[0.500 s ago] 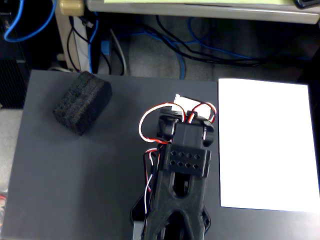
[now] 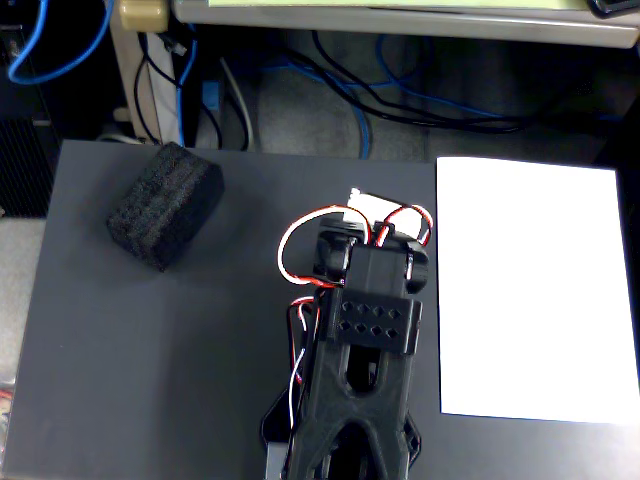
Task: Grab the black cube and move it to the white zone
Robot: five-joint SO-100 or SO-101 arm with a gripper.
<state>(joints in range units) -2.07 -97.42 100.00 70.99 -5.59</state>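
- gripper [image 2: 372, 222] end of the black arm [image 2: 360, 380] sits mid-mat in the fixed view, seen from above; fingers hidden under the arm body, so can't tell if it's open or closed
- red, white and black wires [image 2: 295, 245] loop off the arm's left side
- black cube [image 2: 166, 205] lies on the dark grey mat [image 2: 130, 360], upper left, well apart from the gripper, nothing touching it
- white zone [image 2: 535, 290] lies on the right of the mat, just beside the arm, bare
- blue and black cables [image 2: 400, 90] on the floor past the mat's far edge
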